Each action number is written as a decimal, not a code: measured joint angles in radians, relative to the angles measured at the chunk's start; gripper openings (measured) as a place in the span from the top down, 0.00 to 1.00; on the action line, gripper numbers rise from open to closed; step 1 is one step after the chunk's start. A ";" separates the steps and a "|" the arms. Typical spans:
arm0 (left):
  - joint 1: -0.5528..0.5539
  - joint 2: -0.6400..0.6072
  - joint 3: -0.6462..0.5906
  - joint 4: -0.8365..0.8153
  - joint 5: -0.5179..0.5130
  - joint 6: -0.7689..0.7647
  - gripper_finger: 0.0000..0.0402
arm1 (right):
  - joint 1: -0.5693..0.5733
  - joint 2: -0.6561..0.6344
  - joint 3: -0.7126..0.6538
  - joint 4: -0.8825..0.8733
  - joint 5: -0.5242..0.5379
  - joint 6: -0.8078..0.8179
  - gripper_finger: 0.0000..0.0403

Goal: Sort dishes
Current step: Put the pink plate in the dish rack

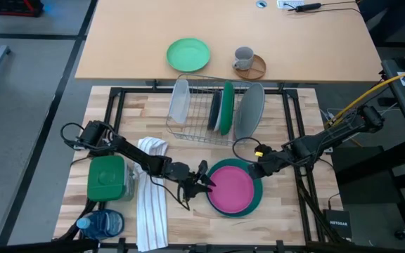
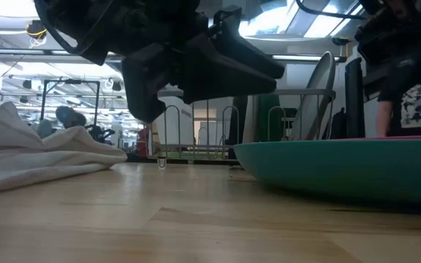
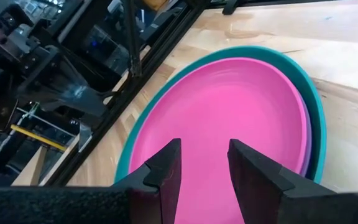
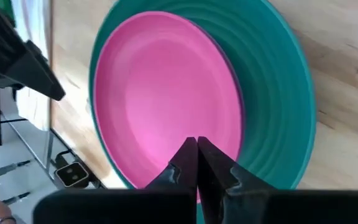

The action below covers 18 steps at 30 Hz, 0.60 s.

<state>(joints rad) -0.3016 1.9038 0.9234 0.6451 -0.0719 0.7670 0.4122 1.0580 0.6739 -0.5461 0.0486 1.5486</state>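
A purple-pink plate [image 1: 232, 190] lies inside a larger teal-green plate [image 1: 258, 200] on the wooden table, near its front edge. My left gripper [image 1: 206, 184] stands open at the stack's left rim. In the left wrist view its fingers [image 3: 166, 168] hang over the pink plate [image 3: 229, 106] with nothing between them. My right gripper [image 1: 253, 171] is shut and hovers over the stack's far right rim; in its wrist view the fingertips [image 4: 196, 149] hang above the pink plate [image 4: 166, 93]. Several more plates stand on edge in the wire rack [image 1: 213, 109].
A striped towel [image 1: 151, 193], a green box [image 1: 106, 177] and a blue bottle [image 1: 100, 225] lie to the left of the stack. On the far tabletop stand a small mint-green plate [image 1: 188, 54] and a grey mug [image 1: 243, 57]. Bare wood shows around the stack.
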 joint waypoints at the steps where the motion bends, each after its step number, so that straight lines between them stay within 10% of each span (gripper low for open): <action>1: 0.000 0.000 0.000 -0.001 0.000 0.000 0.69 | 0.000 0.003 0.000 -0.004 0.001 0.000 1.00; 18: 0.002 0.000 0.000 -0.007 0.000 -0.008 0.69 | 0.000 0.040 0.000 -0.029 0.064 -0.037 0.78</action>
<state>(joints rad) -0.2996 1.9038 0.9234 0.6380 -0.0723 0.7593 0.4122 1.0979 0.6739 -0.5749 0.1130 1.5115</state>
